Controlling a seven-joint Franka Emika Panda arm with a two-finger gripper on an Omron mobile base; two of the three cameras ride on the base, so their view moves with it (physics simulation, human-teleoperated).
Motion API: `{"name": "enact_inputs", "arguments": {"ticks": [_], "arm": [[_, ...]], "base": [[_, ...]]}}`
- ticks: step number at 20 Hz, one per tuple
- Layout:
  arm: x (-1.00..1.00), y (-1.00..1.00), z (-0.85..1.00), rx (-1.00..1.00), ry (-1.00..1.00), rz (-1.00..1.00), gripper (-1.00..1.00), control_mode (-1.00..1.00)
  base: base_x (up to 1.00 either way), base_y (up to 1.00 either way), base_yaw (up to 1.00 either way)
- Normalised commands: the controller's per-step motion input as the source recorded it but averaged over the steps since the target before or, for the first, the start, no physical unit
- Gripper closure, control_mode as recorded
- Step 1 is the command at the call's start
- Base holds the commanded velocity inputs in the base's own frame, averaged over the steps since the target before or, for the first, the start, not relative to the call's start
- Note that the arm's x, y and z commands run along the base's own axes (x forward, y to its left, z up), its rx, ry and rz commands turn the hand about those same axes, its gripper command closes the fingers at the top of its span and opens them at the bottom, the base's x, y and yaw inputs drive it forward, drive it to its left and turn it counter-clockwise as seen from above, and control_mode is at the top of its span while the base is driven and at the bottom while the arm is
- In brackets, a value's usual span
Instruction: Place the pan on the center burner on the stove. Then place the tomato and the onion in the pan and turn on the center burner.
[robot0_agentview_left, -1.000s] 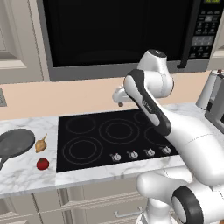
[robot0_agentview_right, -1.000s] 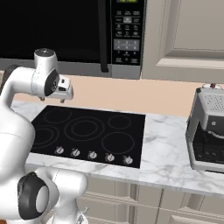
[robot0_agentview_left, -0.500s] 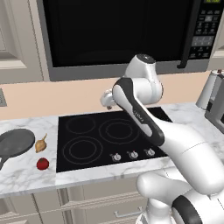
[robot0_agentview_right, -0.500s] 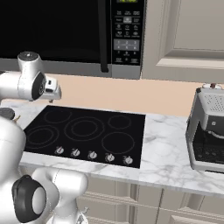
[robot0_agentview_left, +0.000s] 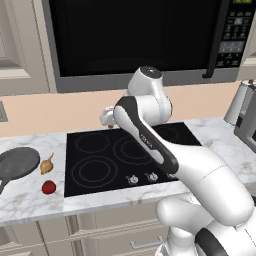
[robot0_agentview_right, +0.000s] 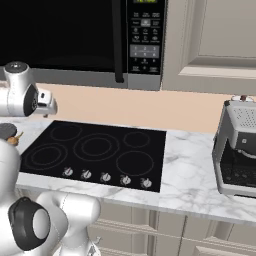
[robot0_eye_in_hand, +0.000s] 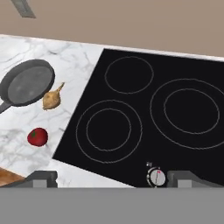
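The dark grey pan (robot0_agentview_left: 17, 164) (robot0_eye_in_hand: 27, 82) lies on the marble counter left of the black stove (robot0_agentview_left: 107, 160) (robot0_agentview_right: 150, 150) (robot0_eye_in_hand: 131, 166), its handle running off to the left. Just right of it lies the golden-brown onion (robot0_agentview_left: 47, 164) (robot0_eye_in_hand: 52, 99) (robot0_agentview_right: 15, 140), with the red tomato (robot0_agentview_left: 48, 187) (robot0_eye_in_hand: 37, 136) in front. The center burner (robot0_agentview_left: 131, 150) (robot0_agentview_right: 96, 146) (robot0_eye_in_hand: 191, 112) is bare. My gripper (robot0_agentview_left: 104, 120) (robot0_agentview_right: 47, 105) (robot0_eye_in_hand: 113, 179) hangs open and holds nothing, high above the stove's back left part.
Silver knobs (robot0_agentview_right: 105, 177) (robot0_eye_in_hand: 156, 176) line the stove's front edge. A black microwave (robot0_agentview_left: 135, 40) hangs above the stove. A grey coffee machine (robot0_agentview_right: 240, 150) stands on the counter at the right. The counter's front edge runs just before the knobs.
The arm has swung left across the stove, carrying the hand from above the middle toward the back left. The jaws have stayed open. Pan, onion and tomato have not moved.
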Motion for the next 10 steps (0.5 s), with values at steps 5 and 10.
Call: {"name": "enact_inputs", "arguments": {"ticks": [5,10], "arm": [[-0.02,0.4,-0.08,0.0,0.0,0.02,-1.0,-1.0],[-0.01,0.39,-0.13,0.0,0.0,0.03,-1.0,-1.0]], "base": [[0.0,0.0,0.0],[0.0,0.0,0.0]]}}
